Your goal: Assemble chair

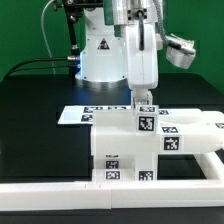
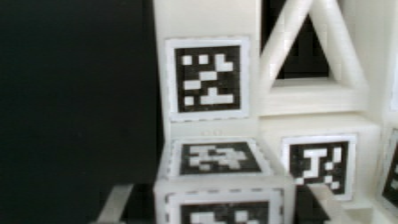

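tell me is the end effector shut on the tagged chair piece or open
Shut on it: the end effector comes straight down onto the small tagged chair piece, fingers either side.

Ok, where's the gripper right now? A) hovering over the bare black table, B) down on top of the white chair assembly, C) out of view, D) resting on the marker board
B: in the exterior view the gripper is down at the top tagged block of the chair, not over the marker board.
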Available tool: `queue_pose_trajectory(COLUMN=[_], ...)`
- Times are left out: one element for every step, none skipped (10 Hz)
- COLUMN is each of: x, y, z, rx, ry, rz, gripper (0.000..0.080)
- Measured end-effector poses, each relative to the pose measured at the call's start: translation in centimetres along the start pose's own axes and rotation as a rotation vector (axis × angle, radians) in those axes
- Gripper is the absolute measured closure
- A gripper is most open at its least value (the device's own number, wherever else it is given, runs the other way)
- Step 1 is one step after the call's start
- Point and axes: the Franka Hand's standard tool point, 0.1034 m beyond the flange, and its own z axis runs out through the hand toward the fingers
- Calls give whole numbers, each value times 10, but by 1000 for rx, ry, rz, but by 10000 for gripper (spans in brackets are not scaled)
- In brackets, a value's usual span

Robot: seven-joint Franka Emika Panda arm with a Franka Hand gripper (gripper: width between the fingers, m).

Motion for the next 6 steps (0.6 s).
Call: queue_pose_trajectory(x=[-2,-6,-8,-12,-13,-13], y=[1,1,2,2,2,2], z=[0,0,0,1,1,1], rx=[0,-2,-3,-3,-3,-3], ry=[-5,-12,-13,-21,-22,-22], rz=[86,142,164,230,232,224], gripper=[518,518,518,518,518,512])
